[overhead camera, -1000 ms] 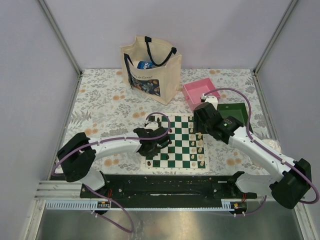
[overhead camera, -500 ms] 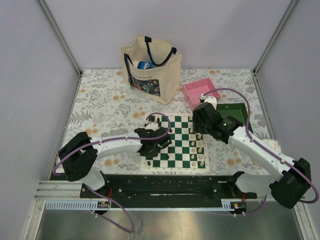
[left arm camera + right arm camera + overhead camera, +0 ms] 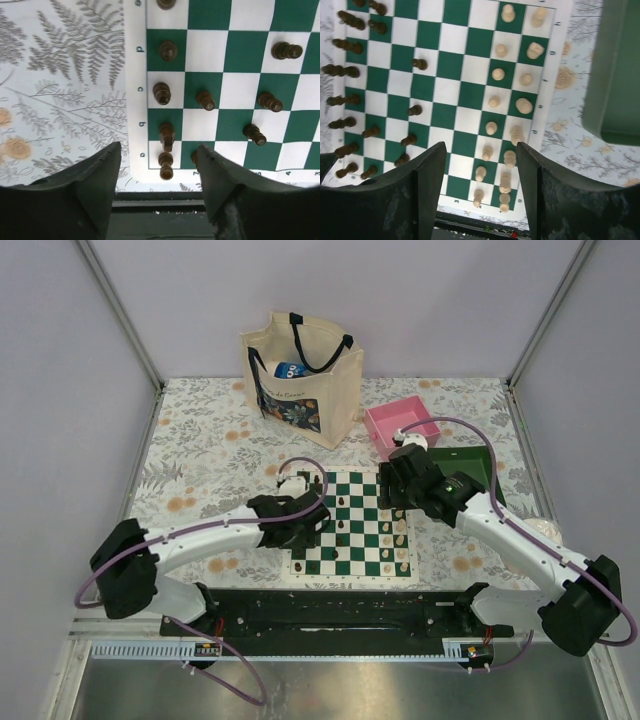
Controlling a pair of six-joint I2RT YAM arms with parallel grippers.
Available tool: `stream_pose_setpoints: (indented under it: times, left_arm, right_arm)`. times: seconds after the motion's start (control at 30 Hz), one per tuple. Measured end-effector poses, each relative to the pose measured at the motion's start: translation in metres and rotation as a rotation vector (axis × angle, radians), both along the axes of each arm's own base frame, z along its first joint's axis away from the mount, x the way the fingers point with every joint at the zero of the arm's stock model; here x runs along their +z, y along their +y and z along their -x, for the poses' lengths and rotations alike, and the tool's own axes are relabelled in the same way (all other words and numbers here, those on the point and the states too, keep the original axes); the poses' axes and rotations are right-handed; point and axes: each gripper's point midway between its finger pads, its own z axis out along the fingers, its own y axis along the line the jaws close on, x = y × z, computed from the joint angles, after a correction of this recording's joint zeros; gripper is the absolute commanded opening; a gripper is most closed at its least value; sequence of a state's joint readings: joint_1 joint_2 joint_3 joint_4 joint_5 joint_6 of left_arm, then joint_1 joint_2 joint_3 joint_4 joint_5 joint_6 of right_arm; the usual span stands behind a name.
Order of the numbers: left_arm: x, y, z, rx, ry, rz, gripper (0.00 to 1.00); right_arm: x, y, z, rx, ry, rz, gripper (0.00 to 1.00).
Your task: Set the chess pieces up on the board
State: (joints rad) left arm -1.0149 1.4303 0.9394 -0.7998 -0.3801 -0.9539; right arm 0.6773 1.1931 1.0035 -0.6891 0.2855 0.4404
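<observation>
Left pincer (image 3: 158,156) hangs over the board's (image 3: 352,571) near-left corner, jaws wide apart, nothing in them. The board lies mid-tabletop (image 3: 200,460), just past the arm bases. Dark pieces (image 3: 162,93) are on its left side, a few further in, and cream pieces (image 3: 498,74) fill the right two columns. Right pincer (image 3: 481,150) is over the far-right part, also wide open and empty. Green tray (image 3: 478,462) sits to the right, pink tray (image 3: 385,430) and bag (image 3: 310,390) behind.
</observation>
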Motion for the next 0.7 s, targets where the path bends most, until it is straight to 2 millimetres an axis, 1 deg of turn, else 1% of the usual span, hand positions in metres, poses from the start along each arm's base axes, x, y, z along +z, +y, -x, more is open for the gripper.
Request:
stream_pose_setpoints:
  times: [0.1,0.17,0.2,0.27,0.4,0.47,0.53,0.63,0.7]
  left_arm:
    - [0.020,0.010,-0.004,0.027,-0.065,0.014,0.83]
    - [0.030,0.020,-0.008,0.047,-0.105,0.011,0.95]
    - [0.035,0.025,-0.010,0.057,-0.122,0.006,0.99]
    - [0.042,0.037,-0.017,0.087,-0.150,-0.004,0.99]
    - [0.056,0.064,-0.035,0.170,-0.196,-0.006,0.99]
    - [0.064,0.081,-0.044,0.207,-0.221,-0.018,0.99]
    - [0.073,0.095,-0.050,0.235,-0.248,-0.022,0.99]
    - [0.087,0.122,-0.057,0.279,-0.298,-0.022,0.99]
    - [0.093,0.139,-0.058,0.312,-0.325,-0.023,0.99]
  right_arm:
    - [-0.002,0.015,0.003,0.050,0.026,-0.052,0.67]
    - [-0.005,0.024,0.005,0.083,0.055,-0.082,0.66]
    - [-0.009,0.030,0.007,0.101,0.074,-0.097,0.66]
    - [-0.017,0.039,0.010,0.131,0.120,-0.114,0.66]
    - [-0.043,0.058,0.017,0.179,0.223,-0.099,0.65]
    - [-0.051,0.066,0.017,0.192,0.256,-0.089,0.64]
    - [-0.056,0.074,0.012,0.197,0.274,-0.079,0.63]
    - [-0.057,0.087,-0.003,0.196,0.277,-0.077,0.62]
    - [-0.058,0.097,-0.013,0.197,0.278,-0.076,0.61]
